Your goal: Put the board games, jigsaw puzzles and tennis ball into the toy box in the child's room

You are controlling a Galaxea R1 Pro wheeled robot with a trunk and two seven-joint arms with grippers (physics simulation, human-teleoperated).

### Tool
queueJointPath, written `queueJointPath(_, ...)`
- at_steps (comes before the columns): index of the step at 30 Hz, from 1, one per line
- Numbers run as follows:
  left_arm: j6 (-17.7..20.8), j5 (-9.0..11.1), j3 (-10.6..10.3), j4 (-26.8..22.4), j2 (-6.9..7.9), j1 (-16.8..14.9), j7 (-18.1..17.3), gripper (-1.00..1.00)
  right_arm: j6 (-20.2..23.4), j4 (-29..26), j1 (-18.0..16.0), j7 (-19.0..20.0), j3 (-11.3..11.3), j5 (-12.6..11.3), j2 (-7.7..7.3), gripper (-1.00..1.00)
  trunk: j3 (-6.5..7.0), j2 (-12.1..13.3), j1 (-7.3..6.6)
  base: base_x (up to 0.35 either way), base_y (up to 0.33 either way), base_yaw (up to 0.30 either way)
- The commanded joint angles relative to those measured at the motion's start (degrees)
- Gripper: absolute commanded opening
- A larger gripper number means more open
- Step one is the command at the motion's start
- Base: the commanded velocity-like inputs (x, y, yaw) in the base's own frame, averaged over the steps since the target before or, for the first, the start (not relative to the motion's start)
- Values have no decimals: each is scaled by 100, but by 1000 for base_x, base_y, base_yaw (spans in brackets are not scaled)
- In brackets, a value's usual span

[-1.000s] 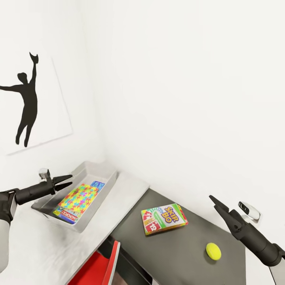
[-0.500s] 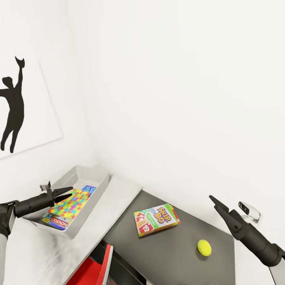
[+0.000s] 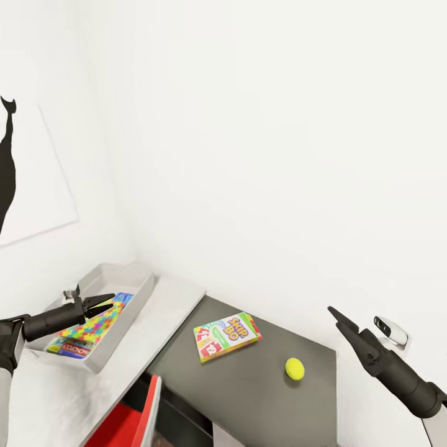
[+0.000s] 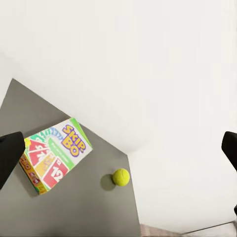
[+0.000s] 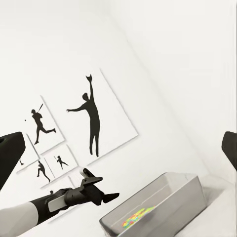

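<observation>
The toy box (image 3: 139, 287) stands on the white table (image 3: 161, 310) near the corner of the room, and it already holds some toys: a jigsaw puzzle (image 3: 93, 324) lies on top, and under it the edge of at least one board game (image 3: 68, 350) shows. How many flat toys are stacked there I cannot tell. Outside the box are a Skip-Bo card game (image 3: 226, 336) and the tennis ball (image 3: 295, 369), both lying on the lower dark-grey unit (image 3: 261, 397) beside the table, well apart from each other. So I judge the task to be partly done, with at least the ball to go in. The left gripper (image 3: 105, 300) is held in the air in front of me with its fingers wide open and holds nothing; the right gripper (image 3: 333, 312) is raised near the wall, and whether it is open or closed I cannot tell. The box is a shallow grey tray with sloping walls and a smooth look; the puzzle is a thin, many-coloured sheet; the ball is round, yellow-green and probably rolls easily.
</observation>
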Motion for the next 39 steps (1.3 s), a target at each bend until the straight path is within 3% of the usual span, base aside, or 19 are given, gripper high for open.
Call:
queueJointPath(1, 60, -61, 24, -7, -5, -7, -47, 100, 54, 2, -6, 10, 0, -26, -1, 100, -5, -13, 4, -36, -138, -167)
queueJointPath(19, 49, -65, 19, -13, -13, -7, -47, 100, 58, 5, -6, 16, 0, -33, -8, 100, 150, -13, 4, -7, -226, -171)
queueJointPath(39, 48, -65, 17, -13, -10, -7, -47, 100, 59, 9, -6, 19, 0, -34, -12, 100, 321, -13, 4, -39, -5, -174)
